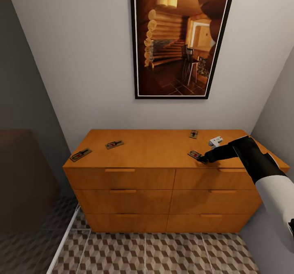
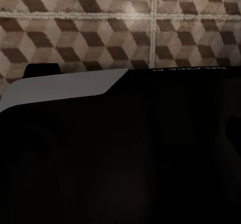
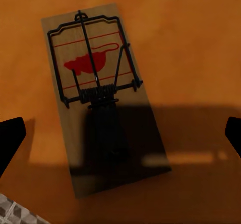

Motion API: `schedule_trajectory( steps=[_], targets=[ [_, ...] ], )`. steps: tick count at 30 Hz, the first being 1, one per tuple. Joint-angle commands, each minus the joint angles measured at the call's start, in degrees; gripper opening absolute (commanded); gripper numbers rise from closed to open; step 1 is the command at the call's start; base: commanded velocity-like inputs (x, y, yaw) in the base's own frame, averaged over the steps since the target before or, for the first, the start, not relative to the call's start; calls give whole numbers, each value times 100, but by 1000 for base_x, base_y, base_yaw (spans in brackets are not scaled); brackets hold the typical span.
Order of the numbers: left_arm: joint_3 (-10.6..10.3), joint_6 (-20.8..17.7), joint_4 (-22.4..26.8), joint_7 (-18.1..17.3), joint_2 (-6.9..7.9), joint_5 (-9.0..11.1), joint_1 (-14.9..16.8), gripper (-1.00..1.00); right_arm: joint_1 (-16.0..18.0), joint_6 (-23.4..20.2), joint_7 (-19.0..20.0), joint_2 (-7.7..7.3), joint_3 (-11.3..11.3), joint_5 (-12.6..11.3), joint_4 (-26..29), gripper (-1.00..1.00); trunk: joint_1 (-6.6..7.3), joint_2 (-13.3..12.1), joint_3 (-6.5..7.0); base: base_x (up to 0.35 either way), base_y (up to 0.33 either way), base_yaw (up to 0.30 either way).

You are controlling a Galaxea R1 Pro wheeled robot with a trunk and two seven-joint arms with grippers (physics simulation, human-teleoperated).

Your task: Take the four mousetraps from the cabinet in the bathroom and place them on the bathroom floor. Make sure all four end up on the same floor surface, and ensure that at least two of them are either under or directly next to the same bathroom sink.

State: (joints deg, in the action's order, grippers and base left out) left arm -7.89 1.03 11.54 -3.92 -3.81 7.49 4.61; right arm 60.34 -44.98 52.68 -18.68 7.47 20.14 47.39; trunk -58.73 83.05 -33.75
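Several mousetraps lie flat on top of the orange-brown cabinet (image 1: 134, 151): one at the left front corner (image 1: 81, 154), one a little behind it (image 1: 114, 144), one near the back right (image 1: 193, 134), and one at the right front (image 1: 194, 155). My right gripper (image 1: 203, 159) hovers right at that front right trap, arm reaching in from the right. In the right wrist view this mousetrap (image 3: 100, 98) with its red mouse print lies between and ahead of the wide-spread black fingertips (image 3: 10, 138); the right gripper (image 3: 120, 136) is open and holds nothing. All drawers are shut.
The cube-patterned bathroom floor (image 1: 163, 251) runs in front of the cabinet and also shows in the left wrist view (image 2: 100, 28) past my dark body. A framed picture (image 1: 179, 37) hangs above. Walls close in on both sides; a white strip (image 1: 61, 245) edges darker tiles at the lower left.
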Motion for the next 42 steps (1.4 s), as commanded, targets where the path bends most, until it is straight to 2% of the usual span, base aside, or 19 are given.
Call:
schedule_trajectory(
  steps=[1,21,24,28,31,42],
  targets=[
    [-46,11,-3,-4,3,60,4,100,4,-4,50,-4,7,60,8,100,0,3,-6,0,0,0],
    [-46,11,-3,-4,3,60,5,100,4,-9,50,-12,3,69,-5,100,0,3,-6,0,23,0],
    [-46,11,-3,-4,2,60,5,100,4,-4,50,-7,6,218,-17,100,0,3,-6,0,134,0],
    [-46,11,-3,-4,3,60,5,100,4,-3,56,-5,6,550,-26,100,0,3,-6,0,48,0],
    [-46,11,-3,-4,3,60,3,100,4,-3,57,-4,2,660,-27,100,0,3,-6,0,17,0],
    [-46,11,-3,-4,3,60,5,100,4,-2,59,-4,0,735,-37,100,0,3,-6,0,3,0]
  ],
)
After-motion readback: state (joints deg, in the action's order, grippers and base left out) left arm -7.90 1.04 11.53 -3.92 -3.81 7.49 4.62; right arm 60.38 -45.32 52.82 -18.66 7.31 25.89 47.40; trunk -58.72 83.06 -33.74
